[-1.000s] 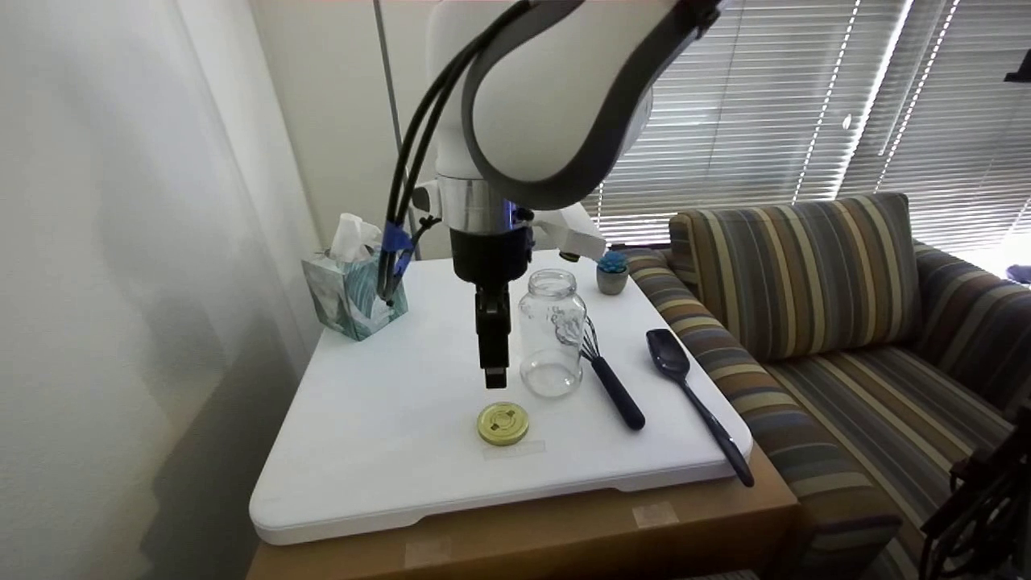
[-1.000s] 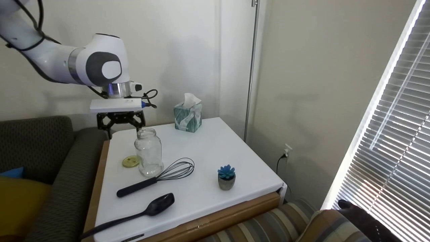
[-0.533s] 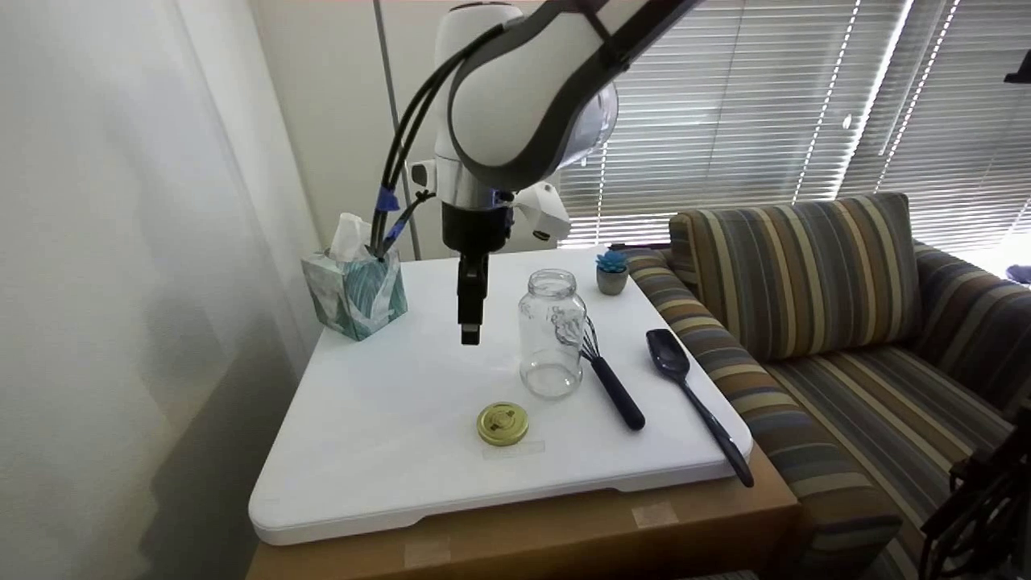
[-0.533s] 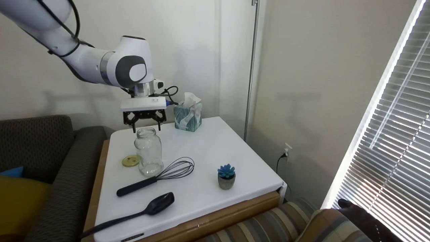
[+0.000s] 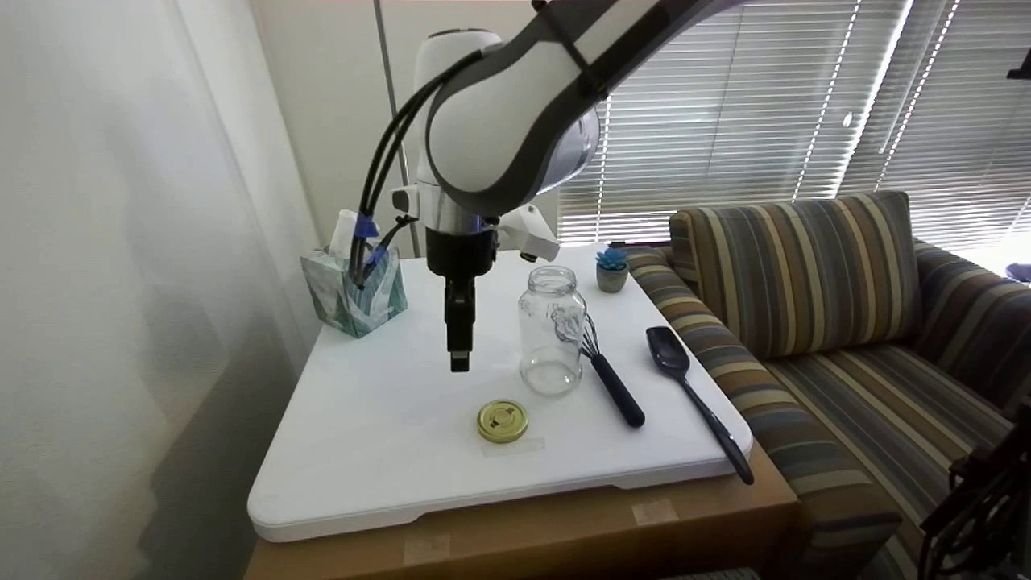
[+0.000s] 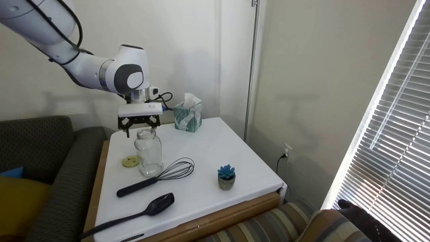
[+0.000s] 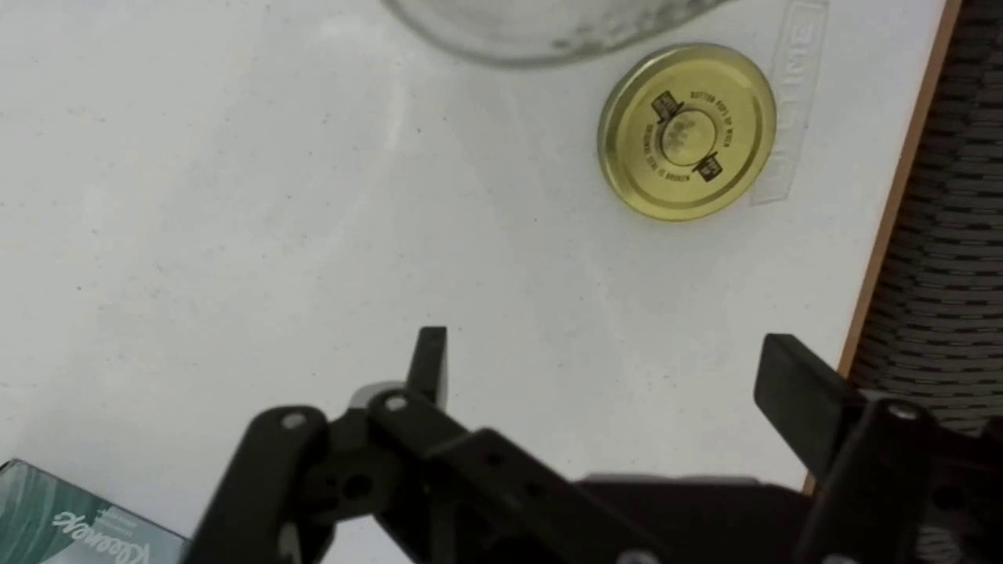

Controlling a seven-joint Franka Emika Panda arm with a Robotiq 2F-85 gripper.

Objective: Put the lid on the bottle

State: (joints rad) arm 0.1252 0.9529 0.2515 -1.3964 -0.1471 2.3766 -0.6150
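Whisk (image 6: 149,182) lies beside the bottle (image 6: 148,153), tissue box (image 6: 188,117) well apart, claw (image 7: 610,366) spread wide.

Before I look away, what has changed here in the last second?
The gripper has moved toward the tissue box, then dropped a little lower in the last half second. Its fingers stand apart as before; nothing was picked up or let go. The yellow-green lid still lies on the white table beside the glass jar, and the whisk, black spoon and potted plant have not moved.
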